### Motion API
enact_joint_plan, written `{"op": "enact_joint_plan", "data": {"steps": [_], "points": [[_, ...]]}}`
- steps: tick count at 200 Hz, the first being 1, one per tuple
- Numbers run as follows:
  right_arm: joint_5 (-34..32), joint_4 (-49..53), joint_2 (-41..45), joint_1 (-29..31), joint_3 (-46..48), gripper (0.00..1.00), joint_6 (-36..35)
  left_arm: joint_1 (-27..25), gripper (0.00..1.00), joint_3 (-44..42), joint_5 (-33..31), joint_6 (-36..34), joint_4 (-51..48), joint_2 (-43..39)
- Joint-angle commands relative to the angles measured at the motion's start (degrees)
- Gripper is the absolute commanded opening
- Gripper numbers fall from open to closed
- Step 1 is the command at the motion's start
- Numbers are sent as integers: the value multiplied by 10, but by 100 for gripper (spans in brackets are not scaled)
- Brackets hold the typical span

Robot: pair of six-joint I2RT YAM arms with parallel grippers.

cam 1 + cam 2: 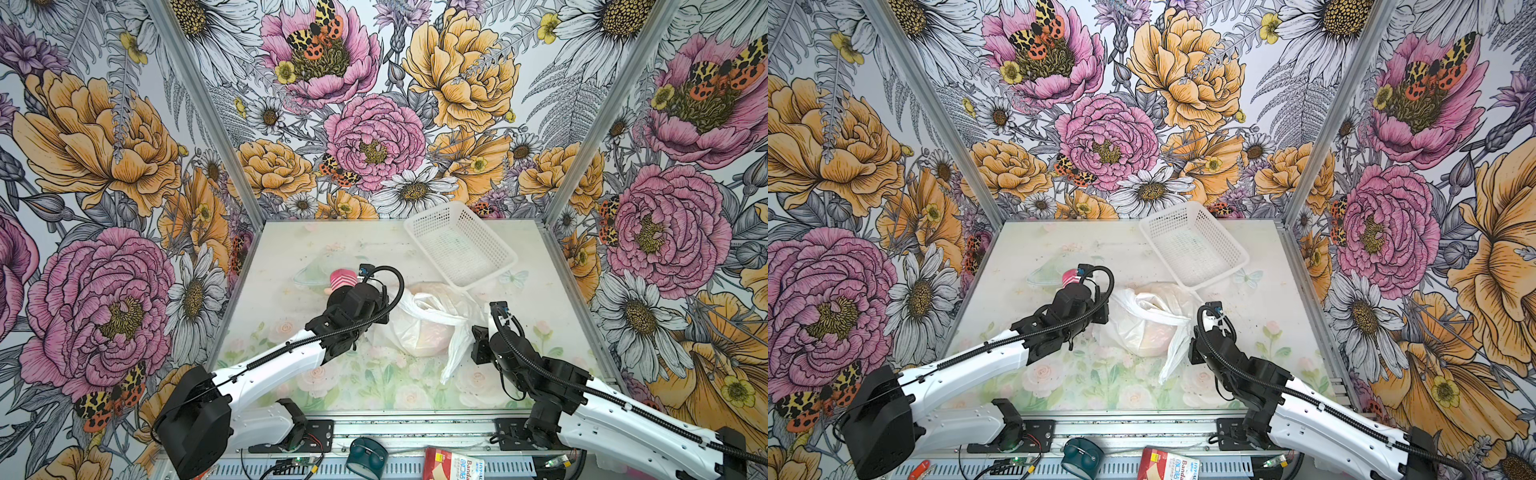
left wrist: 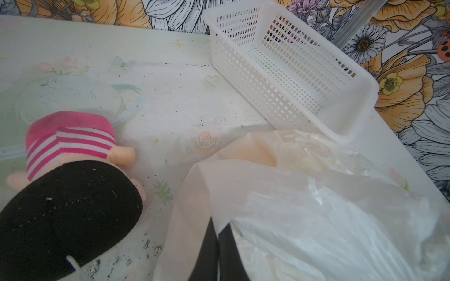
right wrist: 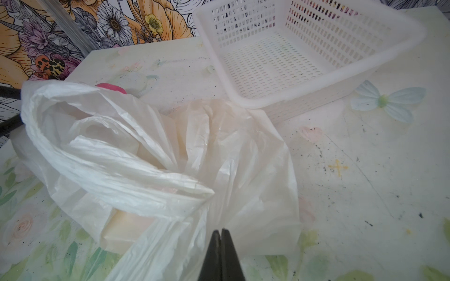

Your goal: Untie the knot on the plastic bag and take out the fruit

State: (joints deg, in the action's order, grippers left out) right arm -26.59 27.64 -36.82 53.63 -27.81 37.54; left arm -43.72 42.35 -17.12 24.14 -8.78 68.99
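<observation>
The white plastic bag [image 1: 415, 328] [image 1: 1142, 328] lies crumpled at mid table, its far edge at the basket's front corner. My left gripper [image 2: 218, 222] is at the bag's left side, shut on a fold of the bag [image 2: 316, 206]. My right gripper [image 3: 220, 231] is at its right side, shut, with the bag's film [image 3: 146, 170] gathered at its tips. A loose handle [image 1: 453, 357] hangs by the right gripper [image 1: 476, 336]. No tied knot shows in any view. The fruit [image 3: 126, 228] shows only as pale orange and pink shapes through the film.
A white perforated basket [image 1: 461, 249] [image 2: 292, 80] stands tilted at the back right, touching the bag. A pink-and-white striped plush with a black part [image 2: 68, 146] [image 1: 343, 278] lies just left of the left gripper. A red box [image 1: 453, 463] sits on the front rail.
</observation>
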Motion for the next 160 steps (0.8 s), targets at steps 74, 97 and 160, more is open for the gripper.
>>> {"op": "enact_joint_plan", "data": {"steps": [74, 97, 160], "points": [[65, -42, -44, 63, -22, 85, -32, 41, 0, 35, -31, 42, -48, 33], [62, -61, -78, 63, -13, 87, -20, 49, 1, 35, -23, 46, -49, 37], [50, -71, -108, 57, -24, 10, -11, 38, 29, 33, -10, 36, -41, 23]]}}
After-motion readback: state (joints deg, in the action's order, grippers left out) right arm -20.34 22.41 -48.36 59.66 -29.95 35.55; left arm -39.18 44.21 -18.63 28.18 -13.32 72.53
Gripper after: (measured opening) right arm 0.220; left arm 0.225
